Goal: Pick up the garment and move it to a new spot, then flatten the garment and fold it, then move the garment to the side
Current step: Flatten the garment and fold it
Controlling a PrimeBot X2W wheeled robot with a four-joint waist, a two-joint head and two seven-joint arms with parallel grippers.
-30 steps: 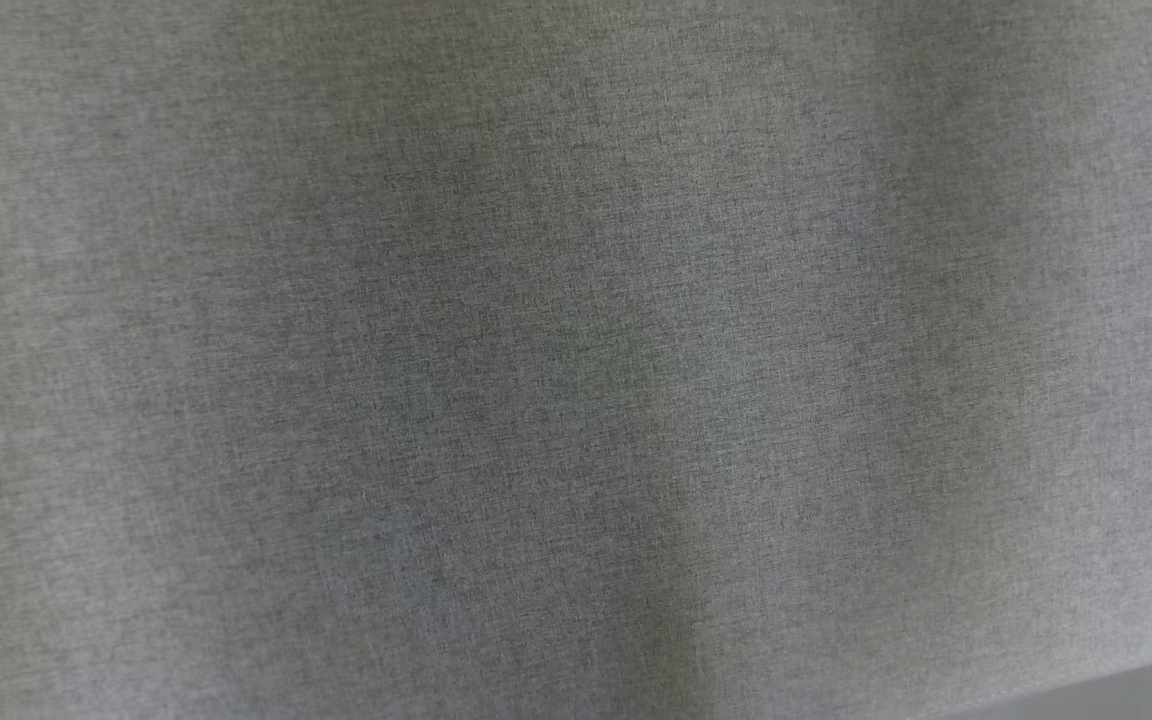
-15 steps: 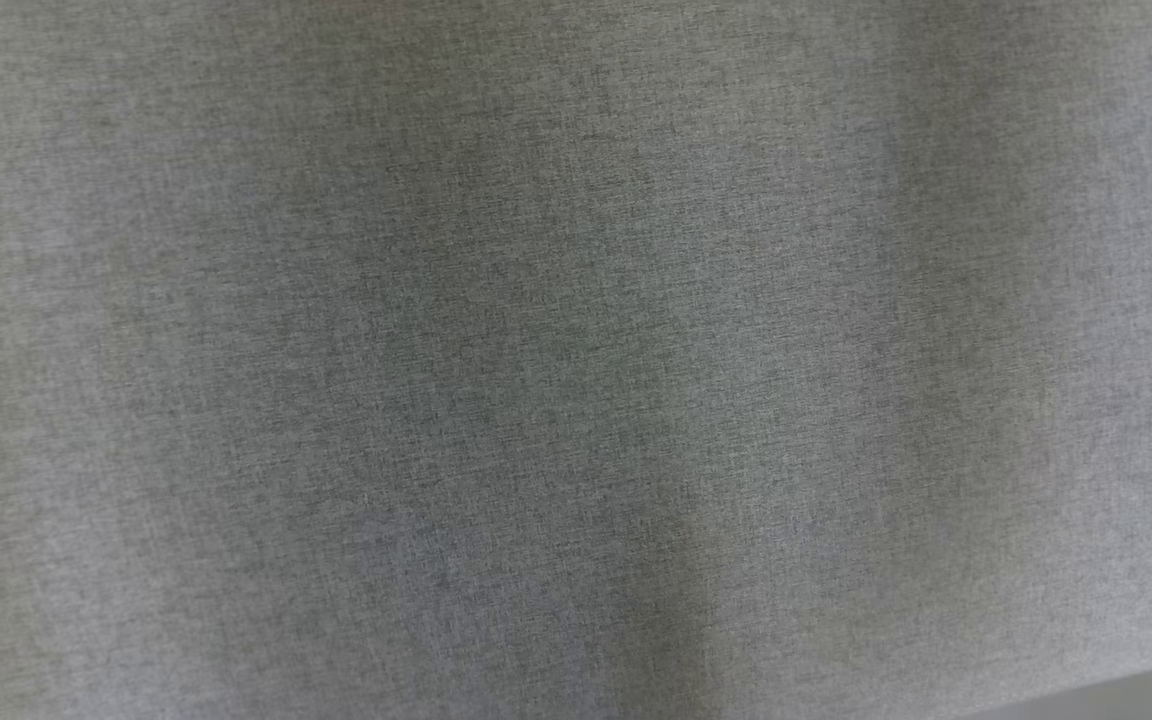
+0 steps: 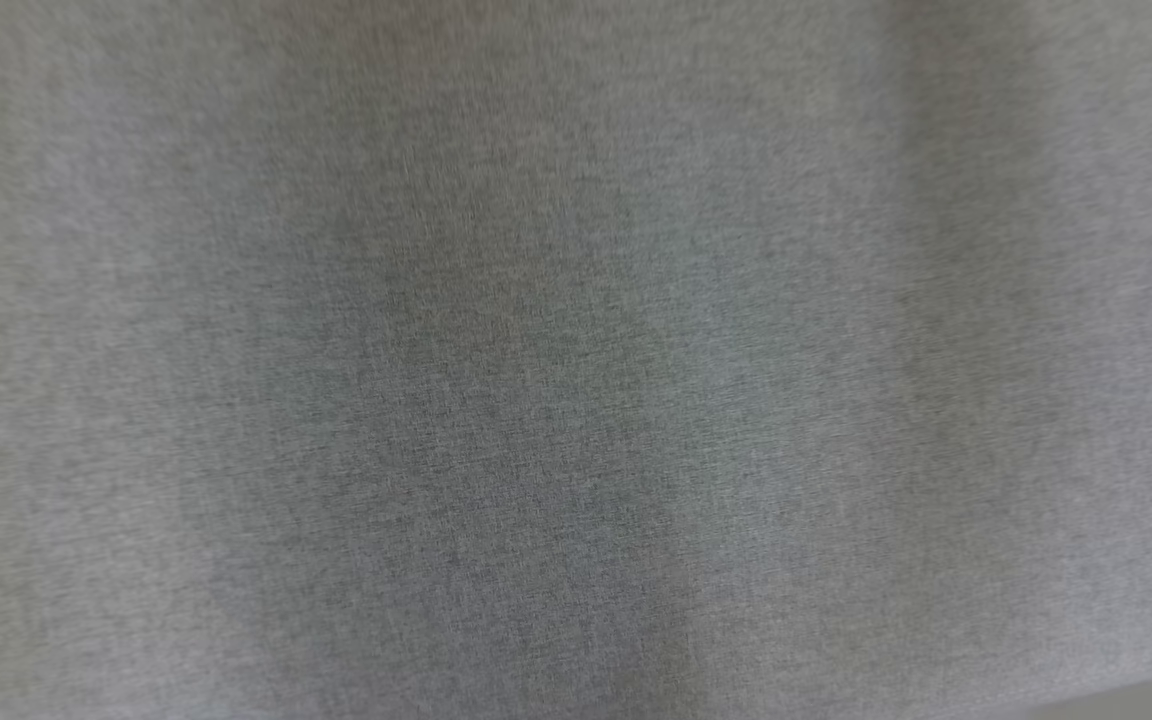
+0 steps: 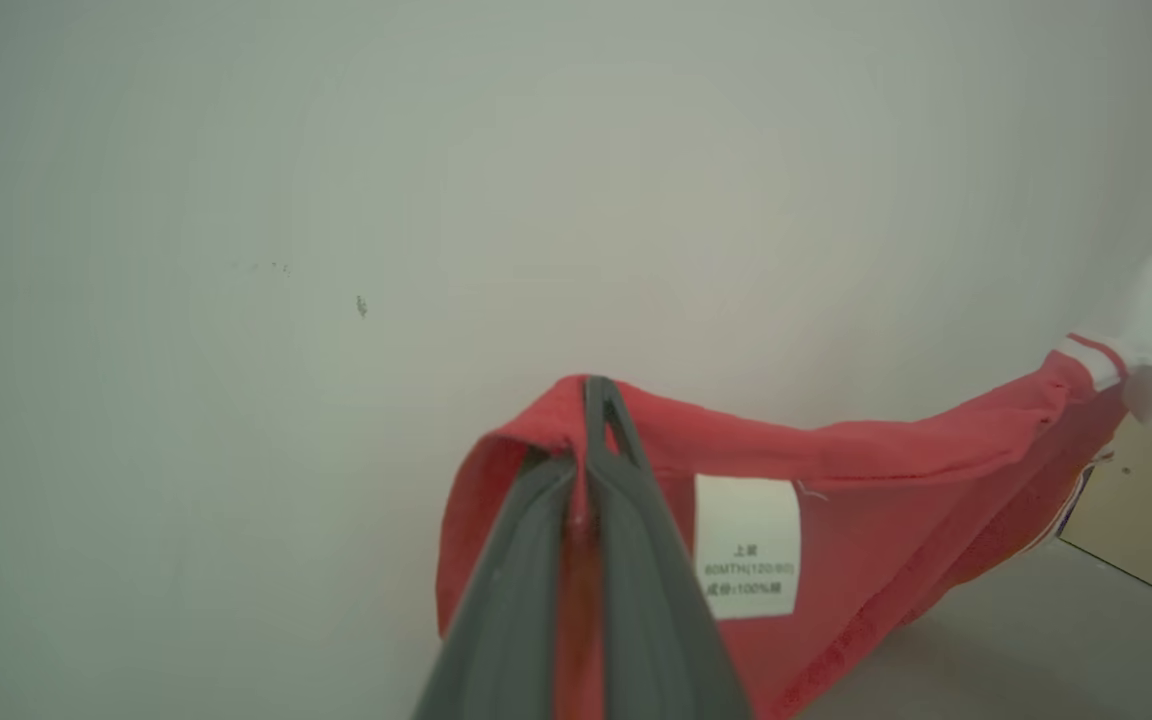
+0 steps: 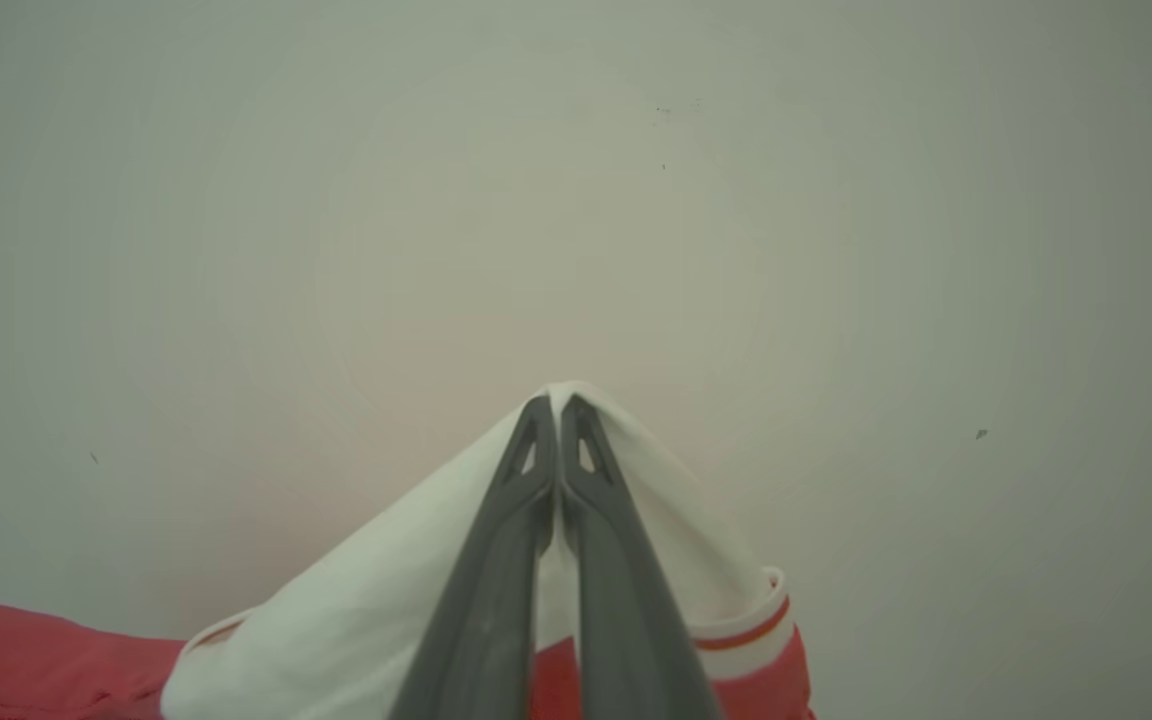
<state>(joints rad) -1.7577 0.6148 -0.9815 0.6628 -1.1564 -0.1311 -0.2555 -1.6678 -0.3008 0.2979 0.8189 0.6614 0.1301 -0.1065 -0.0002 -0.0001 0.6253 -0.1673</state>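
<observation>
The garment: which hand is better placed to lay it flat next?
Probably left. The left hand is shut on the red edge of the garment beside the label, where most cloth hangs; the right hand pinches just a white end.

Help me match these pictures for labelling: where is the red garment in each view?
Head view: not in it; grey woven cloth there.
Left wrist view: red garment, lower centre to right, in the left gripper.
Right wrist view: bottom left corner and bottom centre.
Shared landmark: its white red-striped sleeve, in the right gripper.
</observation>
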